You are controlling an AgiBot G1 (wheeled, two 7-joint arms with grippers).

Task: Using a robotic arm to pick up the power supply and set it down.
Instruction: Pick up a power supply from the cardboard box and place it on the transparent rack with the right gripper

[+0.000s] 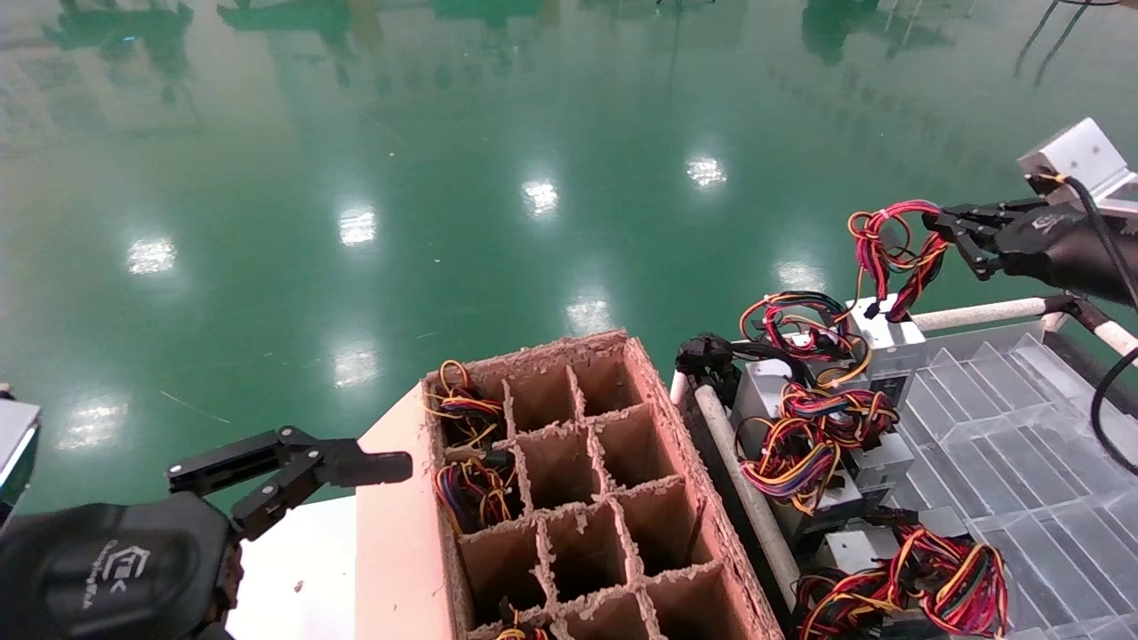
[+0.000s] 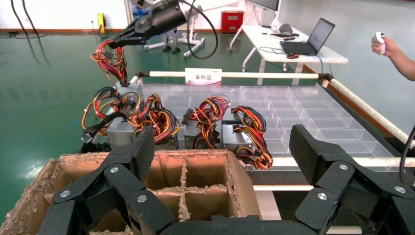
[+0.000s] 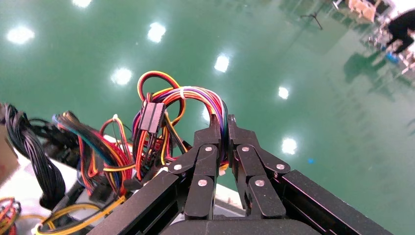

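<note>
the green floor (image 1: 444, 178) fills most of the head view and lies bare out beyond the work, so there is plenty of open room outward and above. nearer in sits the clear compartmented tray (image 1: 1005, 444), framed by a white rail (image 1: 978, 313), with several grey boxes and wire bundles crowded along its left side. beside it stands the cardboard divider box (image 1: 578, 480), its cells mostly empty apart from a few on the left holding wires. the left end effector (image 1: 373, 468) hangs idle near the carton's left edge, fingers spread apart. the right end effector (image 1: 941, 224) is over the tray's far left corner, pinched closed on the looped red wire bundle (image 1: 889, 240); the right wrist view shows the loop clamped between its tips. the power supply (image 1: 885, 342) hangs or rests just below that loop, at the tray's far corner, touching neighbouring bundles; i cannot tell whether it is clear of the tray. the main risk seems to be the hold itself: gripping wires rather than the case may let the box swing, slip through, or strain the leads. its wires also lie against the next bundle (image 1: 800, 324), so a snag could drag a neighbour along. the rail and the carton's ragged rim (image 1: 658, 391) are edges to clear on the way across.
</note>
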